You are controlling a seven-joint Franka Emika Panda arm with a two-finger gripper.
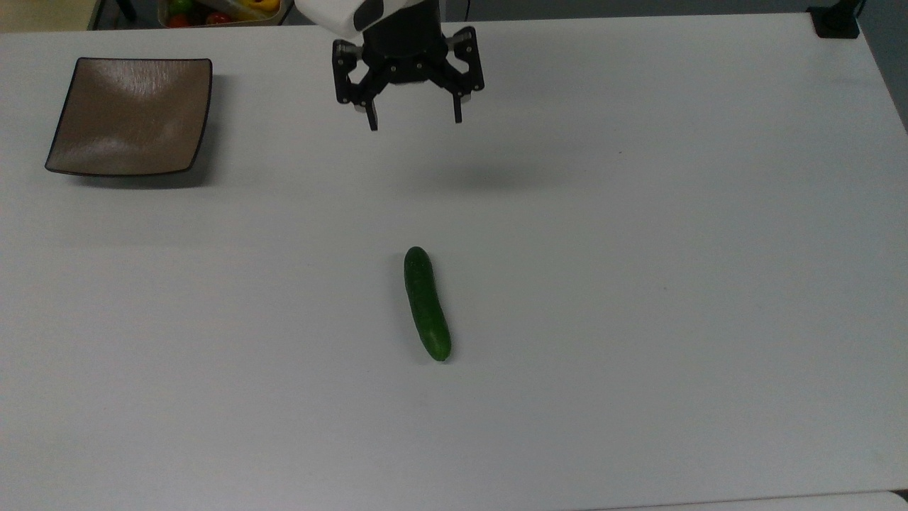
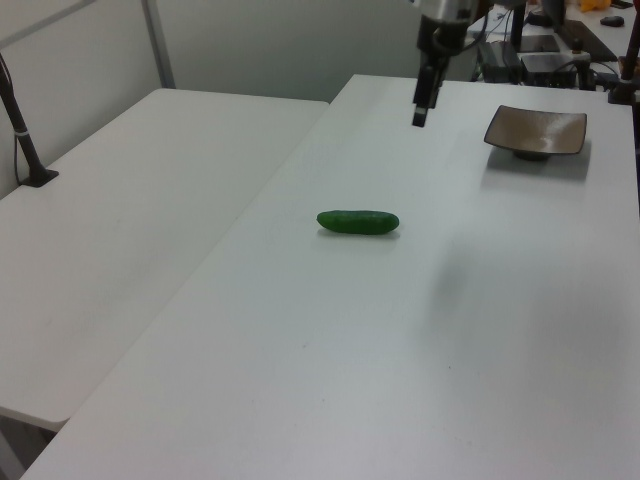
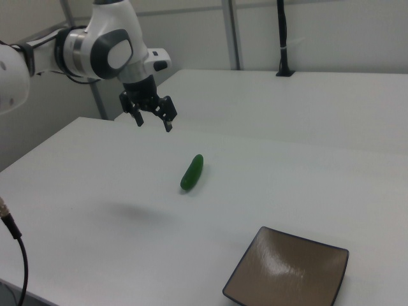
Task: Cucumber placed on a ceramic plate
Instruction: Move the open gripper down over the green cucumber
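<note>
Lying well apart, cucumber (image 1: pixel 426 304), hand (image 1: pixel 413 122)

arm (image 3: pixel 95 44): white shells, grey joints | jaws: black, two-fingered

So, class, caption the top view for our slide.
Open black gripper hovers above a small dark green cucumber; square brown ceramic plate empty.

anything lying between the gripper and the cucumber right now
Nothing: in the top view only bare white table and the arm's shadow separate the open gripper from the cucumber.
</note>
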